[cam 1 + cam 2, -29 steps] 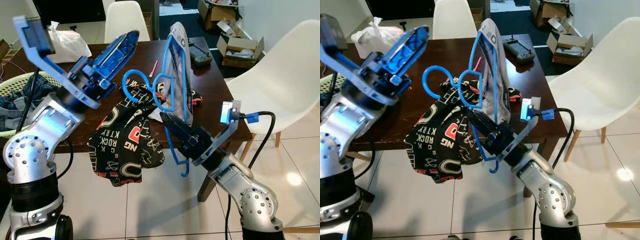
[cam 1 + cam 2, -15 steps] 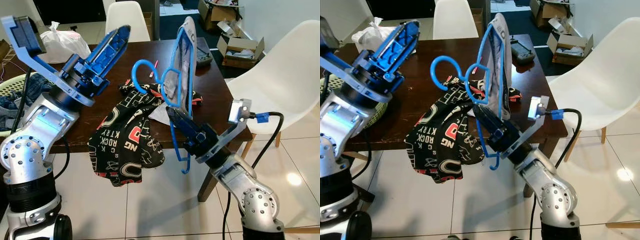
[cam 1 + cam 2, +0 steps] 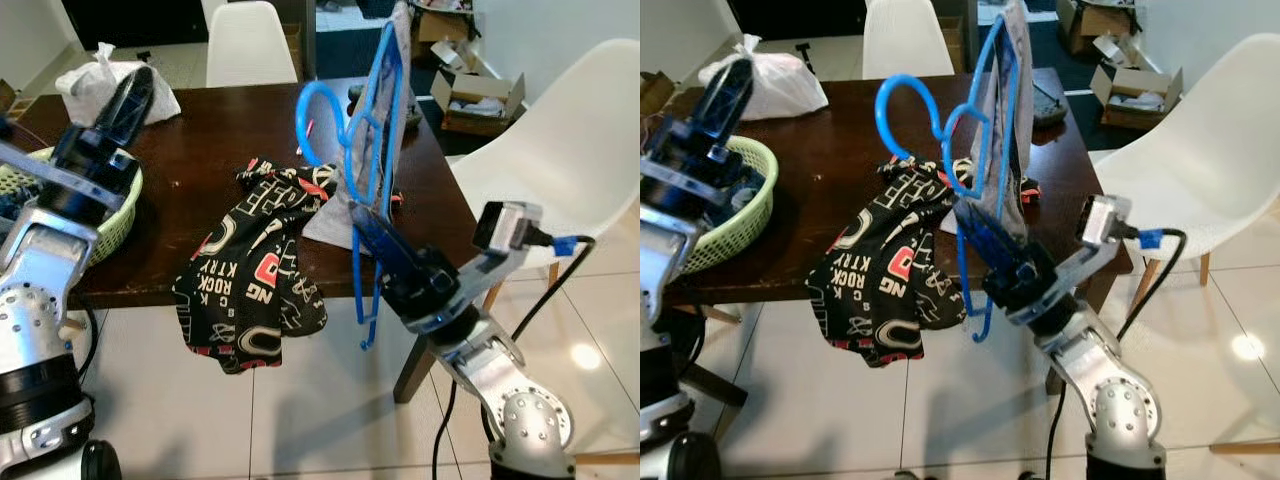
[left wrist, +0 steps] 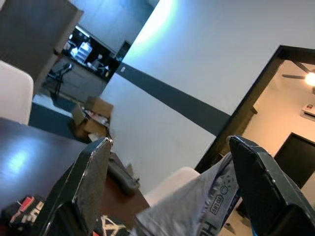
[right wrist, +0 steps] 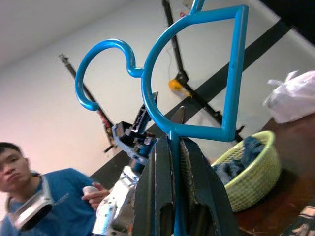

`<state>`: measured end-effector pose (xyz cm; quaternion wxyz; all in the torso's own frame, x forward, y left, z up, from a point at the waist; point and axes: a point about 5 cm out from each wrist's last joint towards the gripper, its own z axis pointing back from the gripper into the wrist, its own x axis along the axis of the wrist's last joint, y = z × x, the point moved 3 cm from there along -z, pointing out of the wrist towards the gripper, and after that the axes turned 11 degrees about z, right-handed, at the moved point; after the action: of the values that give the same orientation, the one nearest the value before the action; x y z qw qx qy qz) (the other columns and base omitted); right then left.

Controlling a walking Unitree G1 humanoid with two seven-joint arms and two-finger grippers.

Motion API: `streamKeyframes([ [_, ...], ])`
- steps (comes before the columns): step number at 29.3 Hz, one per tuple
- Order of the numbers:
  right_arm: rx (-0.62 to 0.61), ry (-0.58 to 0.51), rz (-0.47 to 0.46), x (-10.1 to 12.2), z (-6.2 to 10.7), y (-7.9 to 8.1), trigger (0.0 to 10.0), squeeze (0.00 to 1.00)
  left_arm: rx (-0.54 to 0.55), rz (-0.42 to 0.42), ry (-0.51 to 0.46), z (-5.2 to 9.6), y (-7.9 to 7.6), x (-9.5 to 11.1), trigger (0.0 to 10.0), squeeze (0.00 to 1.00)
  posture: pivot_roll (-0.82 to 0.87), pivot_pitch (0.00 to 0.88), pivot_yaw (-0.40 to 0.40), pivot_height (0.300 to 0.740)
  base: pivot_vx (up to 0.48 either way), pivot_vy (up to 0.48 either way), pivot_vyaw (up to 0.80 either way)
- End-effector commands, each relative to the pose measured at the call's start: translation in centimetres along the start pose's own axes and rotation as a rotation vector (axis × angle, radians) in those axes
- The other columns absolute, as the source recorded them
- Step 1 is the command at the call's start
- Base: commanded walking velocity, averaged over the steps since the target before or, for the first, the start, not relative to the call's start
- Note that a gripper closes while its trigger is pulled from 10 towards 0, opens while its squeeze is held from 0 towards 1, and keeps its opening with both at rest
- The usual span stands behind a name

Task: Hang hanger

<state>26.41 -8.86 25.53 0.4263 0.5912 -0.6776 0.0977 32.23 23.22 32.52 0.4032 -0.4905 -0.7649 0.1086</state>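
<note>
My right gripper [image 3: 366, 218] is shut on the lower bar of a blue plastic hanger [image 5: 236, 73] and holds it upright above the dark wooden table's [image 3: 200, 150] right end. A grey garment [image 3: 386, 150] hangs on the hanger's frame, and the hook [image 3: 902, 80] curls toward my left. In the right wrist view both fingers [image 5: 197, 167] clamp the blue rod. My left gripper [image 3: 128, 92] is raised at the far left over the basket, apart from the hanger. It stands open with nothing between its fingers [image 4: 91, 172].
A black patterned cloth [image 3: 255, 270] drapes over the table's front edge. A green basket of clothes [image 3: 112, 215] and a white plastic bag [image 3: 105, 78] are at the left. White chairs [image 3: 560, 150] stand right and behind. A person in blue [image 5: 34, 201] appears in the right wrist view.
My right gripper has lifted the hanger higher and turned it more upright. My left arm has swung away to the left, from beside the hook to above the basket.
</note>
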Motion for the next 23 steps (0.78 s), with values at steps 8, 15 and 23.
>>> streamKeyframes([
  [8, 0.091, 0.02, -0.019, -0.2, 0.1, 1.6, 0.0, 0.0, -0.046, -0.146, 0.08, -1.3, 0.6, -1.1, 10.0, 0.0, 0.08, 0.165, 0.054, 0.74, 0.0, 0.0, 0.0],
  [15, 0.14, 0.052, -0.041, -0.6, 0.2, 2.5, 0.0, 0.0, -0.073, -0.515, 0.224, -4.6, 0.0, -6.2, 10.0, 0.0, 0.08, 0.17, 0.048, 0.74, 0.0, 0.0, 0.0],
  [23, 0.166, 0.072, -0.055, -1.1, 0.2, 3.0, 0.0, 0.0, -0.145, -0.527, 0.185, -6.2, -2.0, -8.6, 10.0, 0.0, 0.07, 0.17, 0.044, 0.74, 0.0, 0.0, 0.0],
])
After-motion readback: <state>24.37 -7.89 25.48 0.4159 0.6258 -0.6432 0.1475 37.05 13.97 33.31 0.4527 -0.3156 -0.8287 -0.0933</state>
